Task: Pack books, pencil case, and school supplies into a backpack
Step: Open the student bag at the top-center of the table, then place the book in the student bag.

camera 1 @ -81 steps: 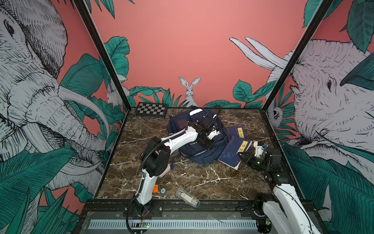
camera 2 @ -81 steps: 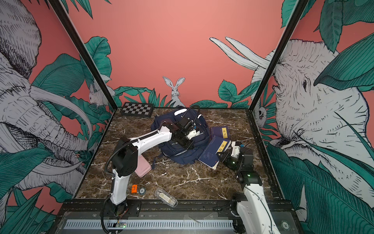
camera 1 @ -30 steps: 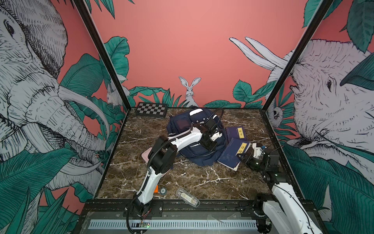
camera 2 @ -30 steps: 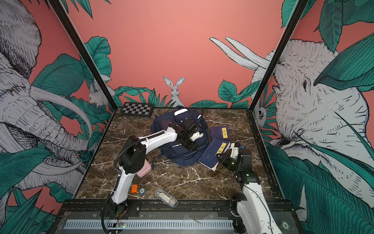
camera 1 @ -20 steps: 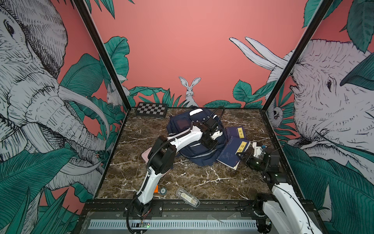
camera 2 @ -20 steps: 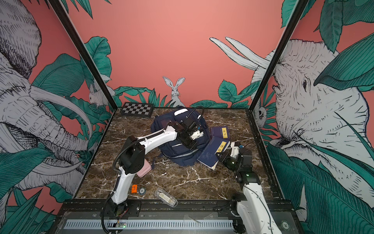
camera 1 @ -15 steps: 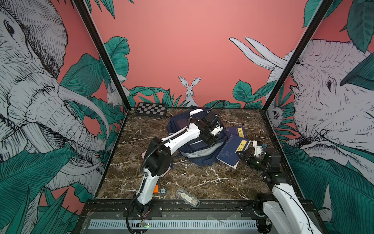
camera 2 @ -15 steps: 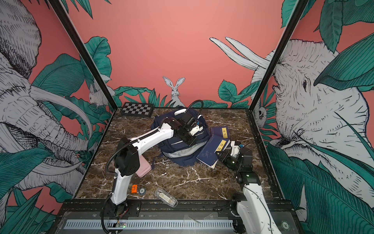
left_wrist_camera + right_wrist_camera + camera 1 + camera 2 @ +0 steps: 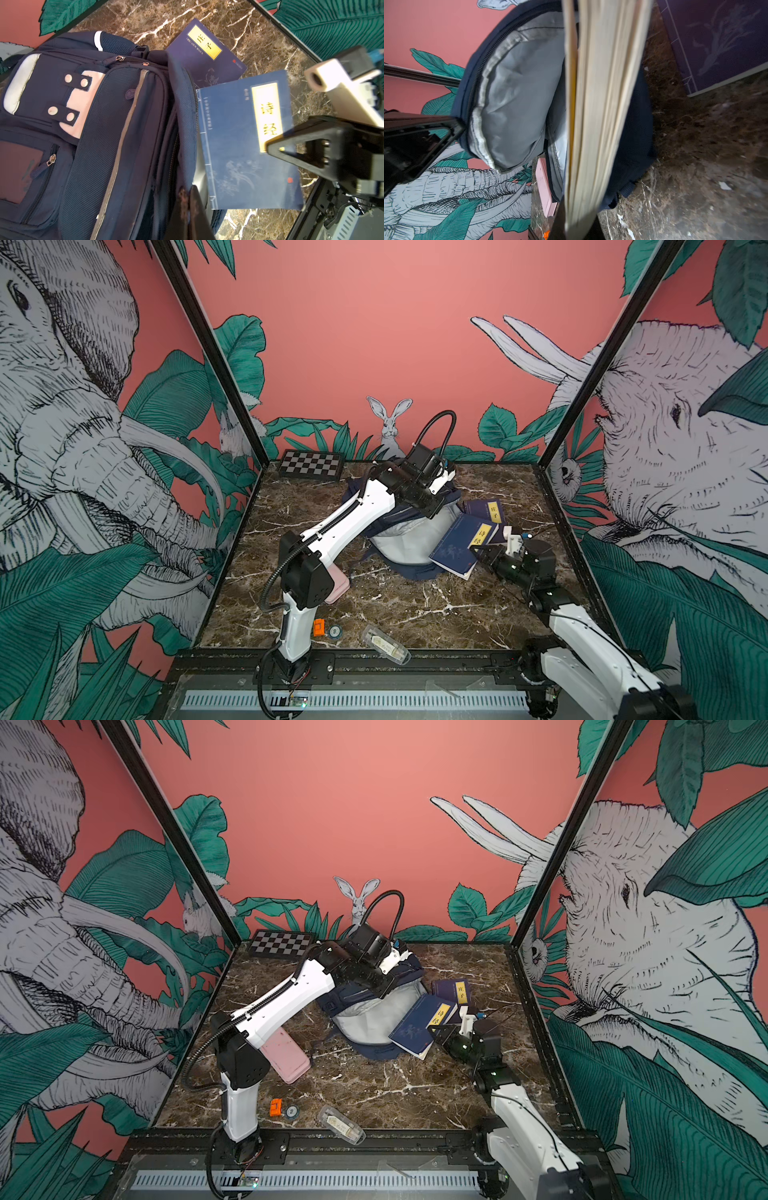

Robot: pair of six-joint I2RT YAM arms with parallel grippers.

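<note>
Backpack [image 9: 399, 537] mid-counter in both top views, mouth held open, grey lining showing. Flap's rim pinched tight by the left fingers [image 9: 430, 510], tips lost in the fabric. Over by the bag's open side, right fingers [image 9: 482, 551] clamped on the edge of a navy book [image 9: 455, 545], tilted, low edge over the bag's bottom panel. Just behind, second book [image 9: 480, 508] flat on the counter [image 9: 415, 614], one corner tucked under the held one. Only part of the pink case [image 9: 286, 1054] visible, rest under the left arm. Back wall: chessboard [image 9: 311, 464]. Front edge: orange bit [image 9: 318, 626], round thing [image 9: 335, 630], clear packet [image 9: 384, 649], all too small to name.

Left wrist view: front pocket and white dotted patch [image 9: 89, 93] sharp enough, flap blurry, own fingers just a dark smear at the frame edge. End of the held book's yellow label covered by the right fingers.

Right wrist view: blurred page edges down the middle, own fingers nearly all hidden behind them. Grey lining beyond, left fingers at its rim. No telling about the book's far edge, inside the bag or not.
</note>
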